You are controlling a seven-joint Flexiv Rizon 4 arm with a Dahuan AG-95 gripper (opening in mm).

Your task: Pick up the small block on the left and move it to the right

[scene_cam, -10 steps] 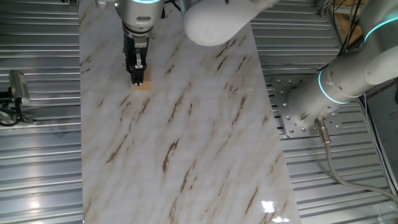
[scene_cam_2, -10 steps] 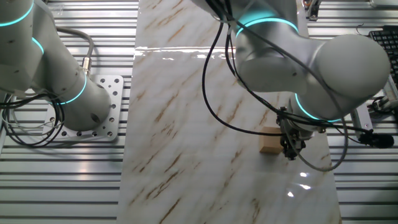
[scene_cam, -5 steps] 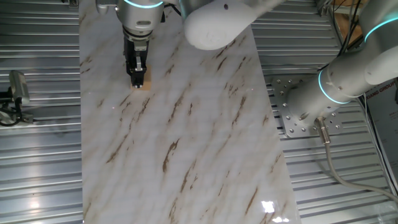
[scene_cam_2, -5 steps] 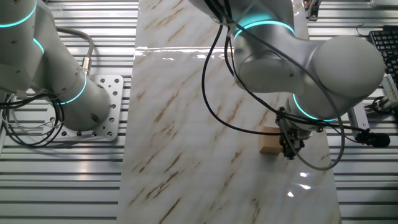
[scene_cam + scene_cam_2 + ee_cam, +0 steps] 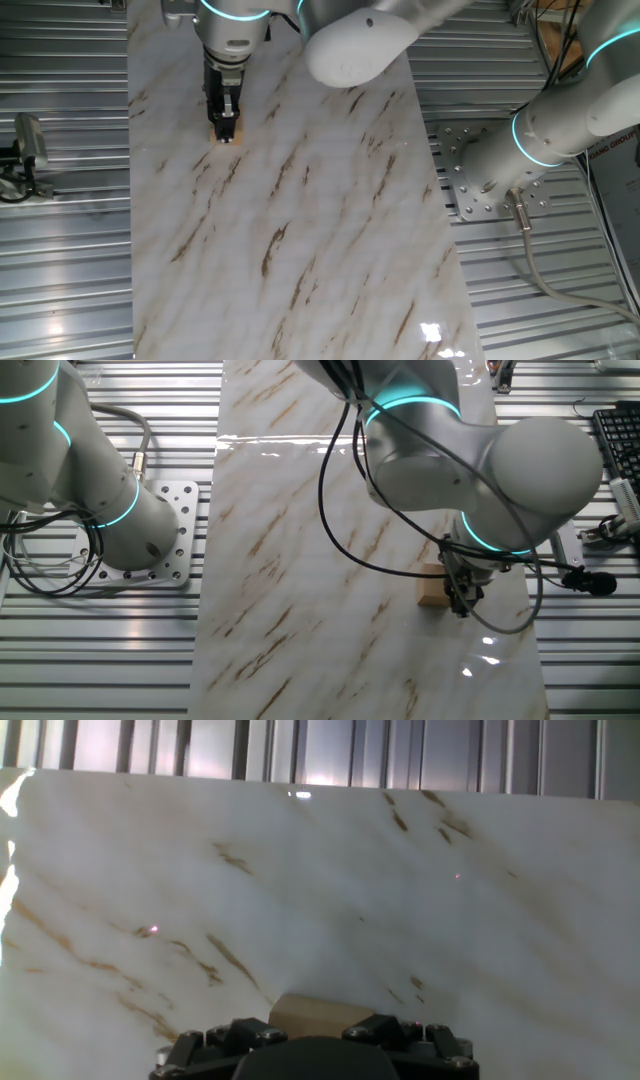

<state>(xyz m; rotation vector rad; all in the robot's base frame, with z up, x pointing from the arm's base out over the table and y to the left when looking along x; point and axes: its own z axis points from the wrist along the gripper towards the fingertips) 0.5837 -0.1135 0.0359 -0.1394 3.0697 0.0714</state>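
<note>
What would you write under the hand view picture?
Small block peeking out above the gripper on the marble table.

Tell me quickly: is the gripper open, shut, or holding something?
Gripper: down at the small block, fingers open over the top of it; not grasping it yet.

Tan small block [image 5: 433, 588] rests on marble, apparently flat.

I'm in a robotics lab: marble-patterned bench [image 5: 330, 230] on slatted aluminium framing [image 5: 60, 270], bolted arm baseplate [image 5: 160, 550], keyboard [image 5: 615, 435] nearby.
</note>
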